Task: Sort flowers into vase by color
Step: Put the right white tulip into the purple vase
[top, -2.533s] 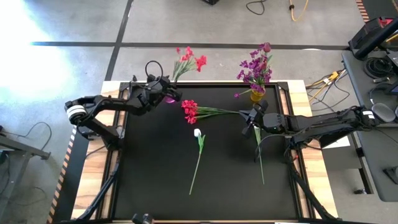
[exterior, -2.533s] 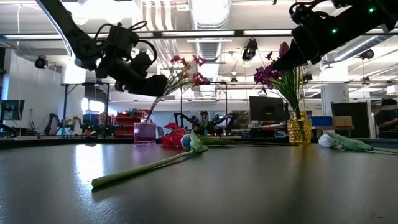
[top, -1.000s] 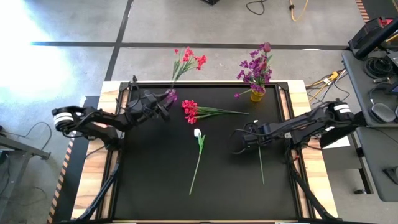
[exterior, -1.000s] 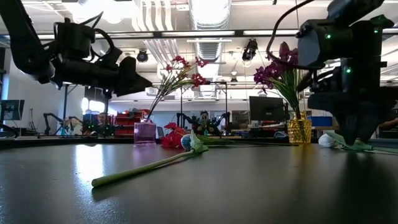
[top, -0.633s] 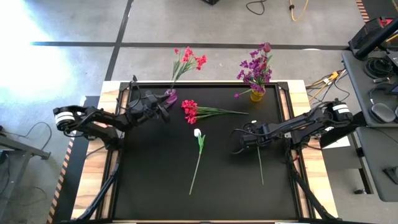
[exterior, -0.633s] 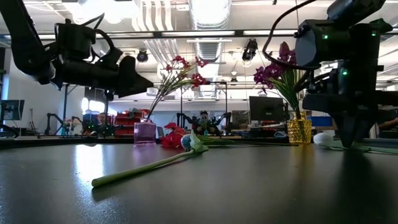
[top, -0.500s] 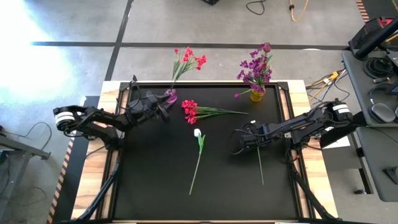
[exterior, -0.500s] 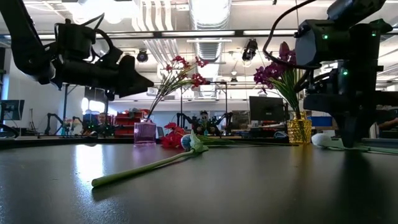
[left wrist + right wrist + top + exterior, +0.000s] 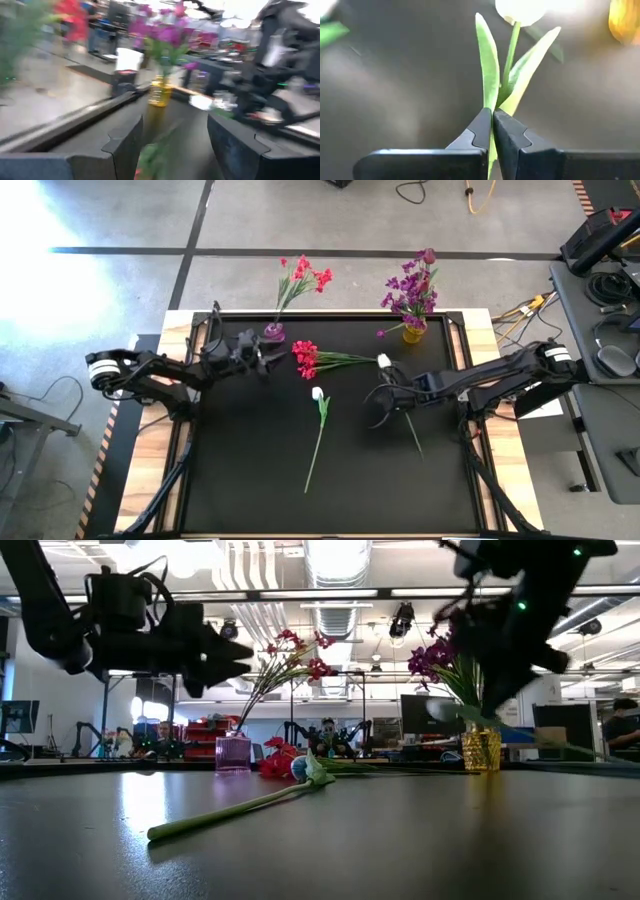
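- Gripping a white tulip by its stem, the right gripper sits right of centre in the high view, fingers pinched tight on the stem.
- Left gripper, fingers spread wide and holding nothing, hovers at the upper left beside the purple vase.
- Yellow vase stands at the counter edge, upper right.
- Red flowers and a second white tulip lie mid-counter; the lower half is open.
- Since half a second ago, the held bloom swung up-left toward the red cluster, and the right gripper has shut.
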